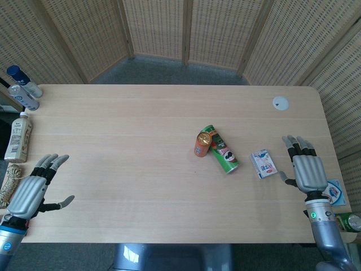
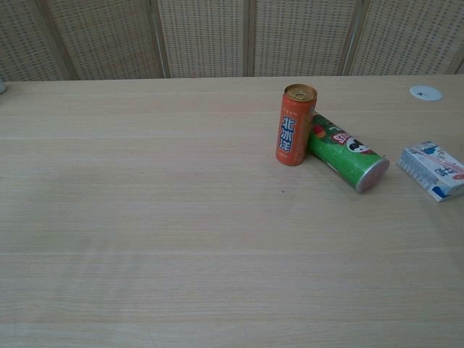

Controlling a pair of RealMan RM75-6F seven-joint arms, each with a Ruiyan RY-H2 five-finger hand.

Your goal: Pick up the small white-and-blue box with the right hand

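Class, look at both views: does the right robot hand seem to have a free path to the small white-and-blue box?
Probably yes. The right robot hand lies open on the table beside the white-and-blue box, with bare wood between them. The green tube lies on the box's far side, apart from it.

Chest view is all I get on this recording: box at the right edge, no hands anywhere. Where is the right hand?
Observer: In the head view the right hand lies flat on the table, just right of the box, not touching it.
Operator: Holding anything?
Observer: No, its fingers are spread and it holds nothing.
Operator: And the left hand?
Observer: The left hand rests open at the table's far left edge, beside a coil of rope.
Operator: Anything else on that side?
Observer: Three bottles lie along the left edge.
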